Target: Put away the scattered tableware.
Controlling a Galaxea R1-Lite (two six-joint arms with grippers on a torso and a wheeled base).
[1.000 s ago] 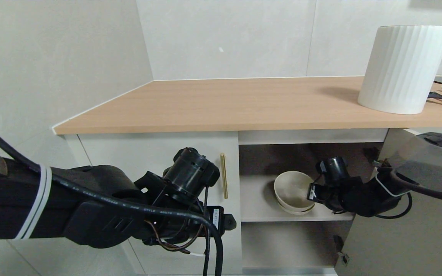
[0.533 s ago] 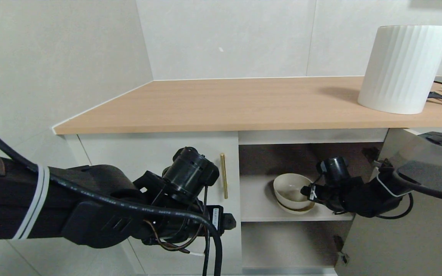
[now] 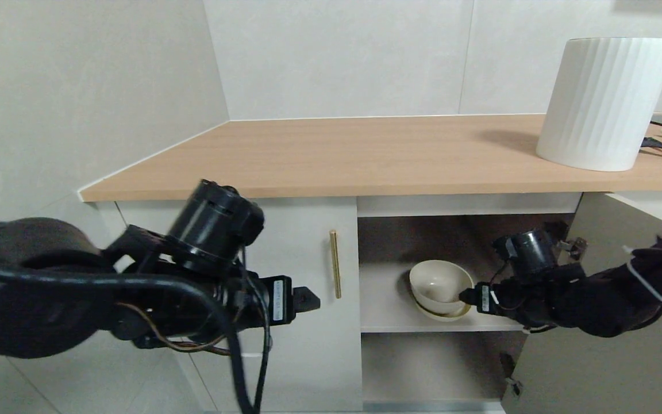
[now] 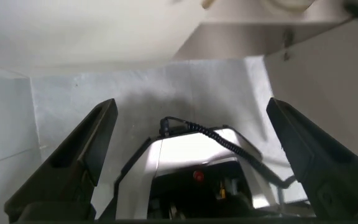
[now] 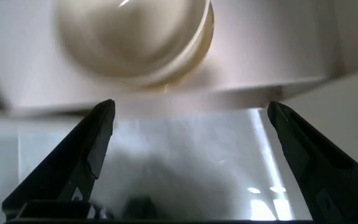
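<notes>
Bowl [image 3: 438, 284]: upright on the shelf [image 3: 388, 313], just beyond the right fingertips, no longer tilted.
Right gripper [image 5: 188, 115]: fingers spread wide, empty; has drawn back off the bowl.
Left gripper [image 4: 191, 112]: fingers wide apart, empty; higher than before.

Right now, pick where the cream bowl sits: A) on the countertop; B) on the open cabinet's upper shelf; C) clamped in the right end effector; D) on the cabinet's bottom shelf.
B: the bowl rests on the upper shelf, outside the open right end effector.
</notes>
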